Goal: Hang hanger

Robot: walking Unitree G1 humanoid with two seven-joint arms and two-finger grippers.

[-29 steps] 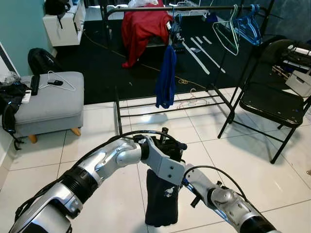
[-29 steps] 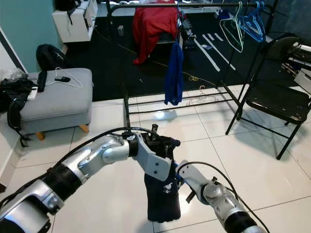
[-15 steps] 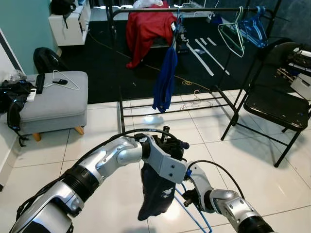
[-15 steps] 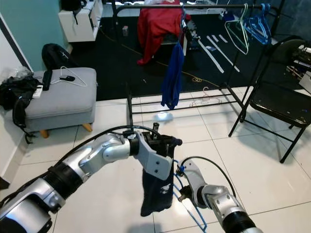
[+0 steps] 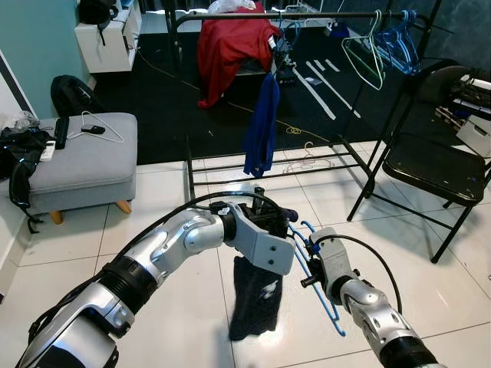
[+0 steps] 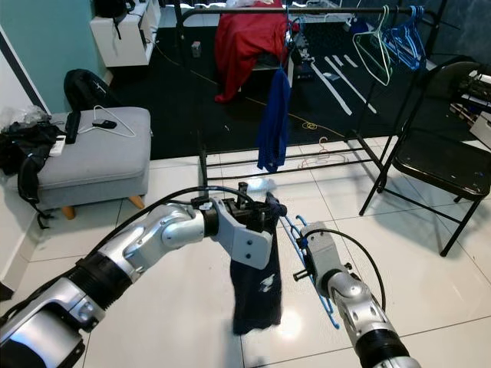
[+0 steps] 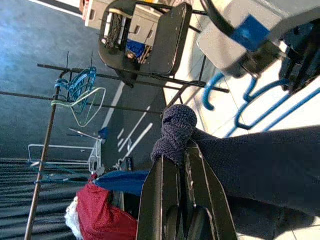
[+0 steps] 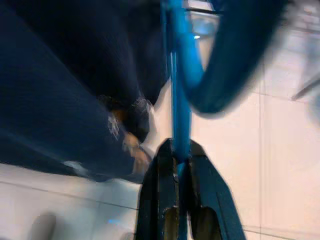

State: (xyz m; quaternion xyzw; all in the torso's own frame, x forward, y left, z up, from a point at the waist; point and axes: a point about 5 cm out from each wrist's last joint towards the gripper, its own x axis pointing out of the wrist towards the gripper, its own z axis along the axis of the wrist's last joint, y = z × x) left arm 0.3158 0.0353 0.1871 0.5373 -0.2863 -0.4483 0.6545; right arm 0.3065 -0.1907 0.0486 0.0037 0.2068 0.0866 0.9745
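The left gripper (image 7: 182, 150) is clamped on a bunched corner of a dark navy garment (image 5: 257, 295), which hangs down toward the tiled floor (image 5: 430, 291) at the center. At its 3 o'clock, the right gripper (image 8: 176, 150) is closed around a blue hanger (image 5: 316, 272), held tilted just beside the cloth. A clothes rack (image 5: 307, 14) stands well apart at 12 o'clock, a black folding chair (image 5: 430, 165) at 2 o'clock.

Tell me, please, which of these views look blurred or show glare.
Right wrist view: motion-blurred, the dark navy cloth garment and blue plastic hanger smeared. Left wrist view: sharp. Both eye views: sharp, with glare on the glossy white floor tiles.
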